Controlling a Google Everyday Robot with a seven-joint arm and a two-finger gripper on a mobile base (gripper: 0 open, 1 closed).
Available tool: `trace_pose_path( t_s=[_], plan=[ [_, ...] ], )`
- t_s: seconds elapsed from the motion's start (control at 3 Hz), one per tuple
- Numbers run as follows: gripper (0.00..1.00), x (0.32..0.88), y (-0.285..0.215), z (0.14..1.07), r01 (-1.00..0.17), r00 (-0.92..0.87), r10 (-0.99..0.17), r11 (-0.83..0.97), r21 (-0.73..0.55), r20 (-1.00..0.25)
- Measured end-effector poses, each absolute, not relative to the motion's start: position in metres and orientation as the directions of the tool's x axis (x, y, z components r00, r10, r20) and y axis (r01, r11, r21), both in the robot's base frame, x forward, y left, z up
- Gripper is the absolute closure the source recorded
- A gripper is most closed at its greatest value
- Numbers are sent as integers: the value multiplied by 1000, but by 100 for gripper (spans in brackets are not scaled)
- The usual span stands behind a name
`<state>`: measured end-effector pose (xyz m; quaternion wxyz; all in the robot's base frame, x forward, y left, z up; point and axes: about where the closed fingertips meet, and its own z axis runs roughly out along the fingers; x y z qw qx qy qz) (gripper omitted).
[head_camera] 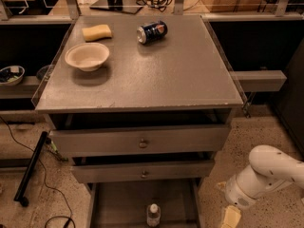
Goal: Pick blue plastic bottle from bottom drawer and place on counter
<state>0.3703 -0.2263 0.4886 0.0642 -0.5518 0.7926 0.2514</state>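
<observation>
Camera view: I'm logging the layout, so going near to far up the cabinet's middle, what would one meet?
First the blue plastic bottle in the bottom drawer → white bowl → soda can at the back of the counter. The hand hangs at lower right, outside the drawer, about level with the bottle.
</observation>
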Motion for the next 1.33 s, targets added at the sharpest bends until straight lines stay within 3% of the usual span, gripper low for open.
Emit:
trace_pose_path(
  t_s=[0.67,1.33],
  plan=[
    [0,369,-220,462,-902,-401,-813,273,334,-421],
    [0,383,-212,407,-876,-462,-706,267,402,-537]
  ],
)
